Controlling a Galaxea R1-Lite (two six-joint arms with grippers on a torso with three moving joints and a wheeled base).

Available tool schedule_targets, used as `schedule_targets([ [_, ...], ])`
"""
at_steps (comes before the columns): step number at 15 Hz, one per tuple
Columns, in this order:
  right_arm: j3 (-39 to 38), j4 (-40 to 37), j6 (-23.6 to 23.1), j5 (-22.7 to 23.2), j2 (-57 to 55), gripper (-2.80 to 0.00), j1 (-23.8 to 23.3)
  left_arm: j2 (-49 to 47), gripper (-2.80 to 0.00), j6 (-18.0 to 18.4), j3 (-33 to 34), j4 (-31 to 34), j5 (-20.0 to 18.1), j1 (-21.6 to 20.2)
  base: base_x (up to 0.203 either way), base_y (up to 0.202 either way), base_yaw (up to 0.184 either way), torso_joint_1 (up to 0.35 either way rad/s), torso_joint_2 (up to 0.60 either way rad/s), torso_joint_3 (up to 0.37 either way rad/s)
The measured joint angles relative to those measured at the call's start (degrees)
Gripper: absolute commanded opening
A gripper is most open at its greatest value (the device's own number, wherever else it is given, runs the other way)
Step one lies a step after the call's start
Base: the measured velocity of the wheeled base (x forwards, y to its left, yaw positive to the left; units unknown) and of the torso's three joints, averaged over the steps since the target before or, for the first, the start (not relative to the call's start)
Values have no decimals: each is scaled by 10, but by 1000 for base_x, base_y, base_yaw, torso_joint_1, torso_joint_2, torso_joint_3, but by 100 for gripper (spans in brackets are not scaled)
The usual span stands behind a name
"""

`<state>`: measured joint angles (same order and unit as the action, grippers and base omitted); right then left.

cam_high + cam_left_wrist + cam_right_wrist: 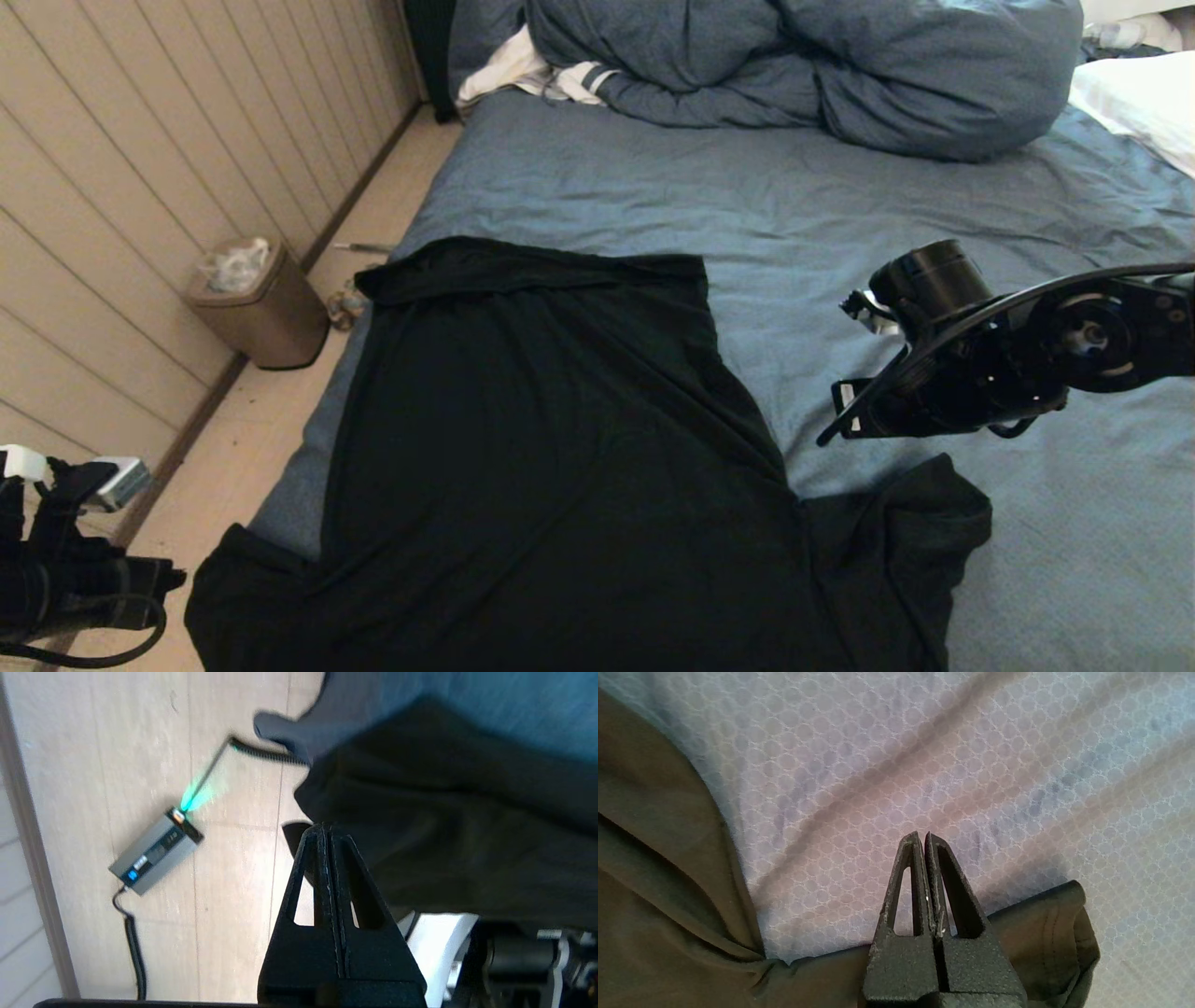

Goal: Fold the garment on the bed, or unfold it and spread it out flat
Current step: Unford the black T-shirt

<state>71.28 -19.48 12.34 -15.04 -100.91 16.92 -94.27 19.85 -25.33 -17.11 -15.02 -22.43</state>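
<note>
A: Where's the shirt (pixel 551 448)?
B: Flat on the bed (pixel 934 233), long axis running away from you. Left gripper (pixel 327 833) shut, empty, off the bed's left edge. Right gripper (pixel 922 837) shut, empty, just above the right sleeve (pixel 896 523) — it's nearer.

No readable text in my views.

I can find no letters, numbers or brand marks on the black garment (pixel 541 448), which lies with a plain side up. The grey box (pixel 155 851) on the floor has a small blue mark and a pale label, but they are too blurred for me to read.
</note>
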Motion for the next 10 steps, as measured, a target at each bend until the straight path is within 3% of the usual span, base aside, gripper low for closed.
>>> schedule_targets([
  [2,1,0,2,0,1,-280,-2,23,-280,-28,-11,4,-7,4,0,0,0,0,0,0],
  [5,15,2,5,7,4,-280,-4,64,-280,-104,-58,27,-32,31,0,0,0,0,0,0],
  [10,88,22,47,53,-8,-280,-4,90,-280,-217,-182,108,-46,139,0,0,0,0,0,0],
])
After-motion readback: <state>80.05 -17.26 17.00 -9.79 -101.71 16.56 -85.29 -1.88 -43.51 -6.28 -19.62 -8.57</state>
